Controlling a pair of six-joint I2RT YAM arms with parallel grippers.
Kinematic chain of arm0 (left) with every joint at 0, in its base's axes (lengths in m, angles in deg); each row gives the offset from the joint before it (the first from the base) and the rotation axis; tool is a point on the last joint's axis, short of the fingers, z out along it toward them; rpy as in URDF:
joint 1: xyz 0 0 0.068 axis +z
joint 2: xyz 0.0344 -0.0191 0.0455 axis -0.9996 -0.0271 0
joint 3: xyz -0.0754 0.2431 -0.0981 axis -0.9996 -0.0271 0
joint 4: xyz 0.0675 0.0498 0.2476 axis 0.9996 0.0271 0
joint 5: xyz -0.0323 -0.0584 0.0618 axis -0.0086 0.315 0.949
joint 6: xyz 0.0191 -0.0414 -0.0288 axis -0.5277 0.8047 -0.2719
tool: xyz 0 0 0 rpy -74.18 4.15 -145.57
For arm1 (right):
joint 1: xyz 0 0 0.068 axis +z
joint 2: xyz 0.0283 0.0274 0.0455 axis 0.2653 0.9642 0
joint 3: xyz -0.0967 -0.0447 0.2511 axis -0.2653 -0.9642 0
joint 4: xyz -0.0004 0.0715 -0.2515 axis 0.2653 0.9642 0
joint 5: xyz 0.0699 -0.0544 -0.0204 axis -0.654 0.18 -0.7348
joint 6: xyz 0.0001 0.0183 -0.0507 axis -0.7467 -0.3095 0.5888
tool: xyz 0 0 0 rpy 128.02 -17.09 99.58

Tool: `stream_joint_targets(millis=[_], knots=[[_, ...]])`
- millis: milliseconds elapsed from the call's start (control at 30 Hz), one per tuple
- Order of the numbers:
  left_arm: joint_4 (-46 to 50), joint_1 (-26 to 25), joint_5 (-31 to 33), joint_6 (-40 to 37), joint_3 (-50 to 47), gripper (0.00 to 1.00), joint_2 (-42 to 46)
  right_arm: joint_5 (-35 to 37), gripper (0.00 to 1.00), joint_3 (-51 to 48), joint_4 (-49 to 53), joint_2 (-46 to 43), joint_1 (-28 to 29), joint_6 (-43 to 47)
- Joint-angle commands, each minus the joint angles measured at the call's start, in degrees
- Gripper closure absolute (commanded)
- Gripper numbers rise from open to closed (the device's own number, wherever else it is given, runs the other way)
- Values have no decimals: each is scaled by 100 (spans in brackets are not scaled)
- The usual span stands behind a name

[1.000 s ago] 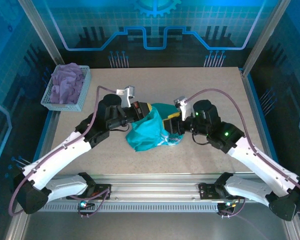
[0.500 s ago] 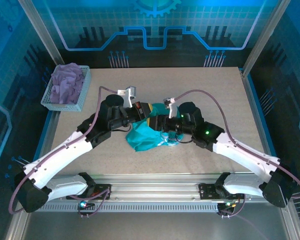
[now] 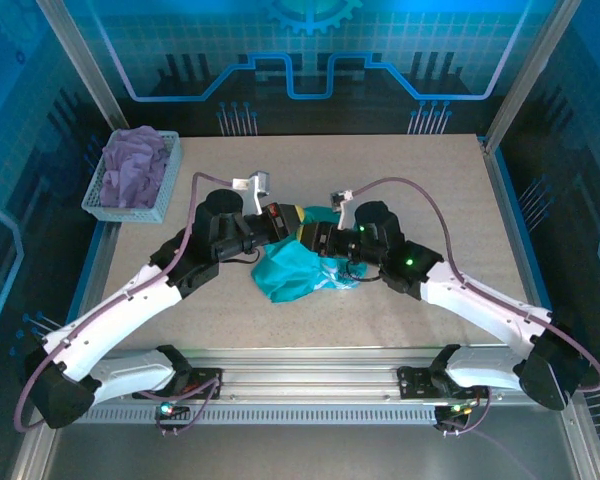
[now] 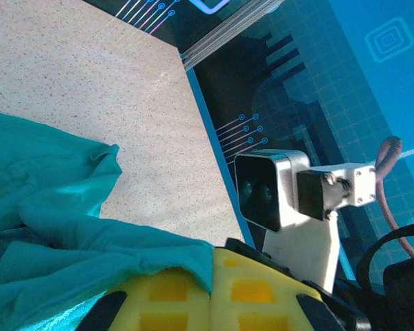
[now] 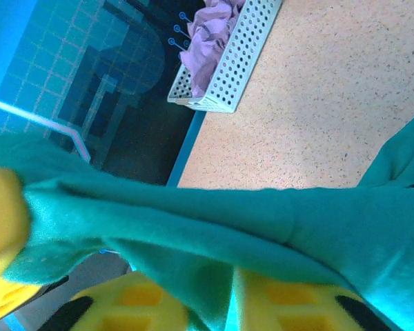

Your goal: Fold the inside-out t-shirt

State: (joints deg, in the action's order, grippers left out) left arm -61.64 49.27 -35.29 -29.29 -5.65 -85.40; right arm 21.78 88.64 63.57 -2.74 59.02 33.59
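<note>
The inside-out t-shirt (image 3: 290, 275), teal, hangs bunched over the middle of the table between my two arms. My left gripper (image 3: 293, 220) is shut on an edge of it; in the left wrist view the yellow pads (image 4: 165, 293) meet with the t-shirt (image 4: 48, 221) pinched in the seam. Right beside it, my right gripper (image 3: 313, 238) is closing on the same cloth. In the right wrist view a band of the t-shirt (image 5: 262, 221) stretches across and a fold drops between the yellow pads (image 5: 310, 300). Both grippers are above the table, nearly touching each other.
A white perforated basket (image 3: 165, 190) with a lavender garment (image 3: 135, 165) stands at the table's back left; the basket (image 5: 241, 65) also appears in the right wrist view. Speckled tabletop (image 3: 430, 190) lies bare to the right and back. The right arm's wrist camera (image 4: 272, 189) is close by the left gripper.
My right arm has swung left until its gripper is next to the left one, and its jaws are closing on the teal cloth. The left arm has held still.
</note>
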Motion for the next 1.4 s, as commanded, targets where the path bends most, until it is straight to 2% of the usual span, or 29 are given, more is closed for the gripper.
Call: stream_joint_targets(millis=[0, 100, 233, 400, 600, 700, 867, 1033, 1167, 1267, 1367], knots=[[-207, -37, -77, 43, -58, 100, 167, -74, 88, -41, -72, -3, -175, 77], [-14, -36, 99, -40, -17, 100, 193, -355, 99, -132, -101, -112, -332, 490], [471, 133, 395, -137, 147, 100, 133, -1380, 100, -124, -146, -193, -628, 1465], [633, 665, -138, 21, 180, 100, 23, -2464, 100, -1, 179, -241, -830, 2620], [729, 947, -434, -59, 219, 100, -102, -3438, 100, -48, -222, -177, -1094, 2955], [771, 947, -621, -207, 250, 93, -193, -3618, 100, -68, -714, -54, -1095, 2810], [785, 1005, -865, -505, 118, 75, -108, -3590, 100, 6, -1131, 235, -1112, 2596], [741, 1436, -1271, -751, -178, 59, 228, -3538, 100, 29, -1322, 364, -1173, 2426], [653, 1580, -1710, -1220, -476, 41, 504, -3562, 100, 29, -1580, 455, -1219, 2232], [69, 1580, -2341, -1417, -823, 35, 673, -3621, 100, 77, -1696, 536, -1230, 2071], [-567, 1565, -2819, -1432, -1004, 35, 704, -3743, 100, 133, -1734, 602, -1240, 1990]])
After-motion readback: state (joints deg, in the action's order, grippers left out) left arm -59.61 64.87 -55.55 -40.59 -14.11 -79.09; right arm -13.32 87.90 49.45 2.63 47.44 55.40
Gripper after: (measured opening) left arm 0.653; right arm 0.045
